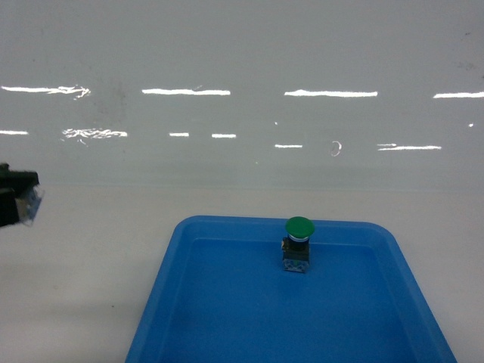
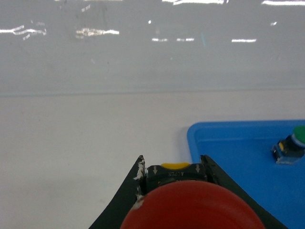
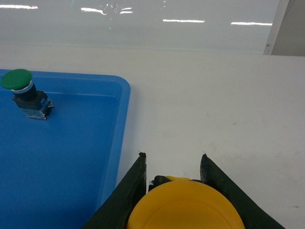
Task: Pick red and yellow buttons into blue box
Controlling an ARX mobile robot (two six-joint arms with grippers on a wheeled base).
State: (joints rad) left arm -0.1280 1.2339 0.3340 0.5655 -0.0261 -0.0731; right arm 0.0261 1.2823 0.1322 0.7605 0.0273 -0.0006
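Both arms already held their loads: the left gripper [image 2: 174, 164] clamped the red mushroom-capped push-button [image 2: 190, 206], the right gripper [image 3: 172, 164] the yellow-capped push-button [image 3: 185, 204]. The shallow blue plastic box [image 3: 121, 124] lay between them, holding 1 green-capped button [image 1: 298, 242].

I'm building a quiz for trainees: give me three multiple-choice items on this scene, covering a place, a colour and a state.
1. Where is the green button?
A. in the blue box
B. on the table
C. in a gripper

2. What colour is the cap in the right gripper?
A. red
B. green
C. yellow

3. What is the left gripper doing?
A. open, empty
B. shut on the red button
C. resting in the box

Key: 1 A, it stands inside the rim. 2 C, the yellow button sits between the jaws. 3 B, the red cap fills its jaws.
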